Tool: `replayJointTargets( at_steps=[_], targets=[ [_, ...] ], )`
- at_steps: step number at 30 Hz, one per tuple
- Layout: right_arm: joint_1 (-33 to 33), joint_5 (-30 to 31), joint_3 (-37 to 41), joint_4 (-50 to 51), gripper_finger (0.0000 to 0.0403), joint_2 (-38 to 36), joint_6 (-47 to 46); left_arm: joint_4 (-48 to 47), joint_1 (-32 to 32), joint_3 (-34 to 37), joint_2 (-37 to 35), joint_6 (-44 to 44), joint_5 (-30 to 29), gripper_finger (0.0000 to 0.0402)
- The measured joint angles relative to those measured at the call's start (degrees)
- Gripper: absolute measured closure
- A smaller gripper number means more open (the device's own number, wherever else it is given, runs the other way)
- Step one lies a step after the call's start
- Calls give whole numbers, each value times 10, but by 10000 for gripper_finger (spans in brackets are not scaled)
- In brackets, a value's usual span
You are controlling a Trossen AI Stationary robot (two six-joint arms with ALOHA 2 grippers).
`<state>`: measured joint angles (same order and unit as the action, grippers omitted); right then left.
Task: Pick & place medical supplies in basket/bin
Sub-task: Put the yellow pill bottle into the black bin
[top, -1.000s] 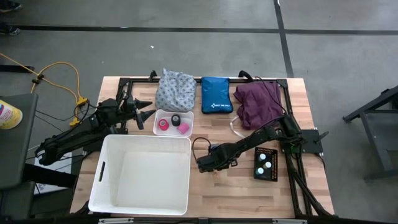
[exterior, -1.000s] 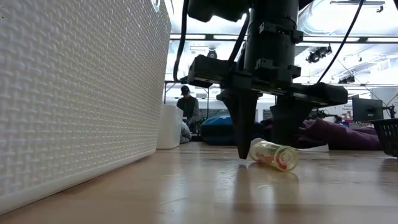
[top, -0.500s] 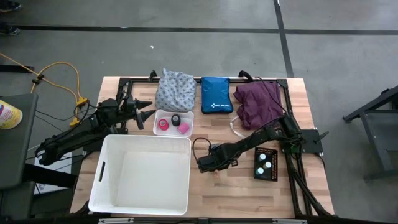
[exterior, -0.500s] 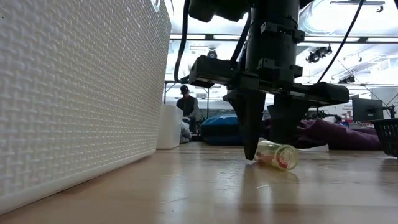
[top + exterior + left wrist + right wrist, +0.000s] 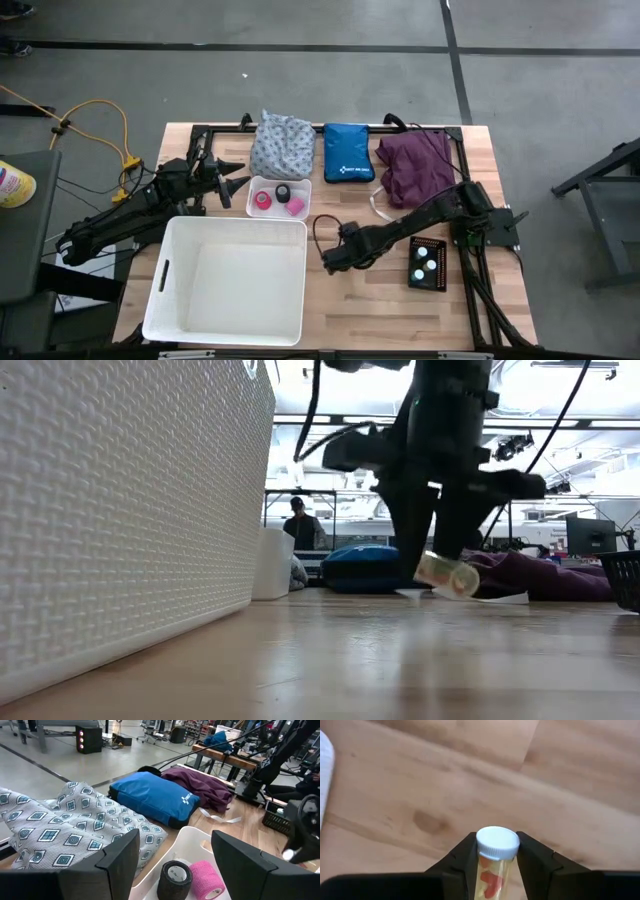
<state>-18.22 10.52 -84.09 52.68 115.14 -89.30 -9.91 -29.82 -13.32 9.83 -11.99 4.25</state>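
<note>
From above, the right gripper (image 5: 332, 262) sits low over the counter (image 5: 380, 300), between the white bin (image 5: 228, 280) and a black rack (image 5: 428, 264) of vials. The left gripper (image 5: 232, 178) waits beside a small tray (image 5: 279, 197) of tape rolls, jaws apart.

At counter level, the right gripper's jaws are clamped on a vial (image 5: 447, 574), tilted and clear of the wood; the bin wall (image 5: 130, 510) blocks everything on one side.

The left wrist shows the patterned cloth (image 5: 60, 830), blue pouch (image 5: 152, 797) and purple cloth (image 5: 200, 785).

The right wrist shows the vial's white cap (image 5: 498, 842); its body is mostly hidden.

Bin (image 5: 230, 285) left of vial rack (image 5: 427, 264), pouch (image 5: 347, 153) between cloths
</note>
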Motion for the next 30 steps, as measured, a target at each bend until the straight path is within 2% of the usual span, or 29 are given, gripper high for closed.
replayJointTargets(
  at_steps=[12, 17, 23, 30],
  targets=[
    [-50, 153, 0, 144, 294, -113, 39, 1, 0, 0, 0, 0, 0, 161],
    [-78, 218, 0, 156, 294, -155, 45, 1, 0, 0, 0, 0, 0, 161],
    [-108, 299, 0, 167, 294, -172, 54, 1, 0, 0, 0, 0, 0, 161],
    [-155, 347, 0, 217, 294, -173, 25, 1, 0, 0, 0, 0, 0, 161]
  ],
)
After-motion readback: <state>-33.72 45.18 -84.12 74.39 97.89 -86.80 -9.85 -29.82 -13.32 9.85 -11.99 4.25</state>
